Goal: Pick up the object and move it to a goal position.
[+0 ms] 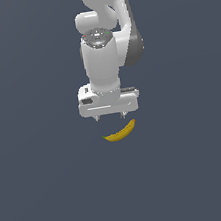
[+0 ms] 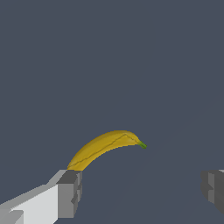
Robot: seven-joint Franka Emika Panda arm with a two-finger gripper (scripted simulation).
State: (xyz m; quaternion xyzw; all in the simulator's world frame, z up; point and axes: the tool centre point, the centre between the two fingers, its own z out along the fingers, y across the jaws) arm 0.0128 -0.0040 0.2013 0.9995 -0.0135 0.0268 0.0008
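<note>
While the banana (image 1: pixel 120 132) is lying free on the plain grey surface (image 1: pixel 40 194), I am hovering the gripper (image 1: pixel 110 116) above it, jaws spread wide and holding nothing. I judge this the approach step; next I am needing to centre over the fruit, descend and close.

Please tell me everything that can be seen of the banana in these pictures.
The banana is small, curved and yellow, with a smooth skin, faint darker lines along its length and a dark green stem tip. It looks whole and unpeeled. It lies on the plain dark grey surface, just below the open white hand and narrower than it. In the exterior view the stem points to that view's left. In the wrist view one end is hidden behind a finger; whether they touch cannot be told.
</note>
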